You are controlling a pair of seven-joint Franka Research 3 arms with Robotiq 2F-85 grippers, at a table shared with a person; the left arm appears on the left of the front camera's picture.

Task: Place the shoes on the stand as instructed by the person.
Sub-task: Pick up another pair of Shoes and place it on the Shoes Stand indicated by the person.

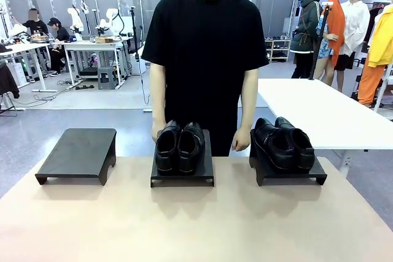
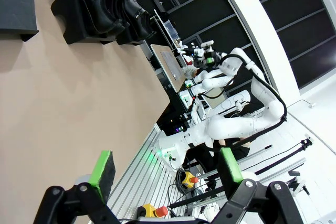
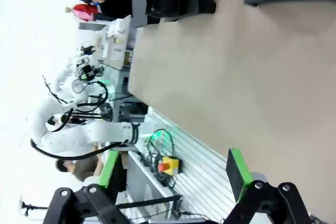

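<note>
You have two pairs of shoes: one pair [image 1: 179,146] sits on the middle stand [image 1: 182,175], the other pair [image 1: 284,143] on the right stand [image 1: 288,173]. The left stand [image 1: 78,153] carries nothing. All three stands sit in a row at the far side of the worktop [image 1: 196,225], in front of the person [image 1: 206,53], whose hands hang just behind the middle stand.

Handling, as a judgement: glossy leather, likely slippery; stiff at sole and heel, softer over the upper. Moderately heavy. Take each shoe at the heel collar or across the opening, not on the polished toe.

Left claw [image 2: 165,171]: jaws spread wide, nothing between them, hanging off the near worktop edge, well apart from the shoes. Right claw [image 3: 176,174]: likewise released and empty, also well short of the stands.
</note>
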